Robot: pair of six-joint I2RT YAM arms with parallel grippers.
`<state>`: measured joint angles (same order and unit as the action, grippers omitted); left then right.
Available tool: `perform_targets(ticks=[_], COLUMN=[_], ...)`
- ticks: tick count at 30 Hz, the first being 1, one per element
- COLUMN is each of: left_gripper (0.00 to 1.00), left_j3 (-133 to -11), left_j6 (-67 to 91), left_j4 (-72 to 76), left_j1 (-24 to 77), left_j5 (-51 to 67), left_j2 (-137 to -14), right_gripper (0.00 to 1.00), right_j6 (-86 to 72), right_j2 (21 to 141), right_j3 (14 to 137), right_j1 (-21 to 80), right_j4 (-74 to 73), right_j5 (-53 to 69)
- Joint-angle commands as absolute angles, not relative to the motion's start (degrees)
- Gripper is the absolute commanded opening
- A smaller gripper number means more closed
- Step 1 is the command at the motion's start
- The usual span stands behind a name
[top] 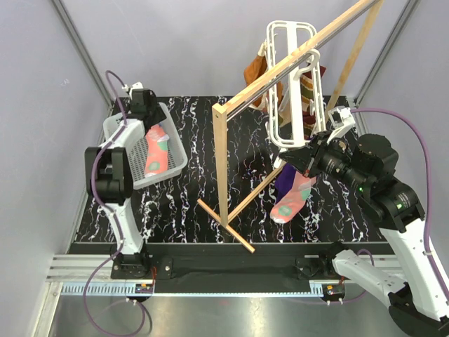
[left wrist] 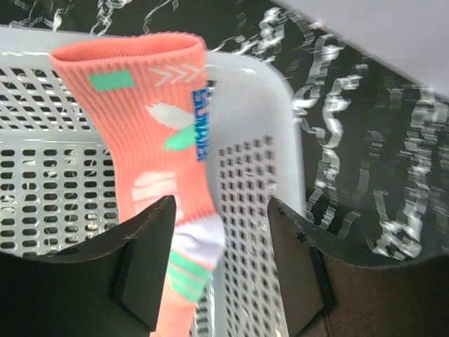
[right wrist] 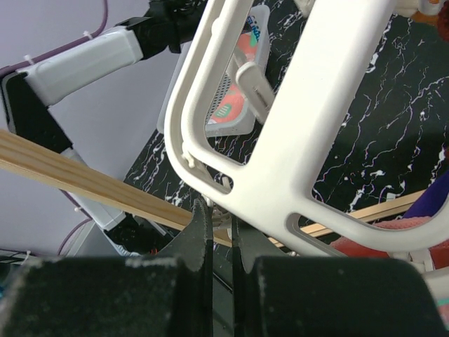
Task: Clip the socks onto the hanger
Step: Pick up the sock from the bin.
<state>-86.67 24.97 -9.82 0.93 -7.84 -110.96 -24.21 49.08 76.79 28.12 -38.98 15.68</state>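
One pink sock (top: 157, 153) with teal patches lies in the grey mesh basket (top: 121, 129). My left gripper (top: 150, 125) hovers over it, open. In the left wrist view the sock (left wrist: 151, 133) drapes over the basket rim (left wrist: 256, 88) and runs down between my open left gripper (left wrist: 221, 210), closer to the left finger. The white hanger (top: 293, 27) hangs on the wooden rail. My right gripper (top: 306, 156) sits at its lower end, and a second pink sock (top: 293, 199) dangles just below. Up close, the right gripper (right wrist: 219, 210) is shut on a small white clip under the hanger frame (right wrist: 302, 119).
A light wooden rail stand (top: 222, 161) crosses the mat diagonally, its rail (right wrist: 70, 168) passing just behind my right fingers. Striped socks and an orange-brown cloth (top: 254, 70) hang at the hanger's far side. A purple cloth (top: 284, 179) lies under the hanger.
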Motion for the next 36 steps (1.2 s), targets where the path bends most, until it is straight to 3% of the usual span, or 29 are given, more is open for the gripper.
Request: perform_targets(ticks=[1,6,18,23,28,30,34,36], left_gripper=[0.61,0.64,0.64,0.63,0.38,0.35,0.05,0.00], left_j3=[-94.20,-99.14,-122.77,-119.45,-115.32,-114.53,-108.82,-105.13], left_j6=[25.83,27.42,29.53,34.18,38.32,37.62,36.04,35.42], left_j4=[-13.44,-18.10,-35.24,-35.51,-33.58,-32.35,-26.30,-24.01], left_j1=[1.23,1.14,-0.35,-4.04,-7.46,-7.47,-7.47,-7.47], left_j5=[-15.63,-20.48,-17.14,-11.89,-1.51,-0.53,-0.35,1.31], left_j2=[-116.17,-121.81,-136.49,-136.41,-137.90,-137.46,-133.60,-130.62], right_gripper=[0.00,0.00,0.00,0.00,0.00,0.00,0.00,0.00], right_j6=[-23.12,-23.12,-24.17,-24.70,-25.05,-25.05,-25.14,-25.22], right_j2=[49.22,49.04,49.04,48.96,49.04,48.96,48.96,49.04], right_j3=[77.78,77.43,76.99,76.82,76.64,76.73,76.55,76.38], right_j1=[28.21,28.21,28.30,28.21,28.21,28.21,28.21,28.30], right_j4=[-39.55,-39.81,-39.64,-39.46,-38.85,-38.85,-38.76,-38.76], right_j5=[15.82,16.00,16.61,16.87,17.05,17.14,17.14,17.14])
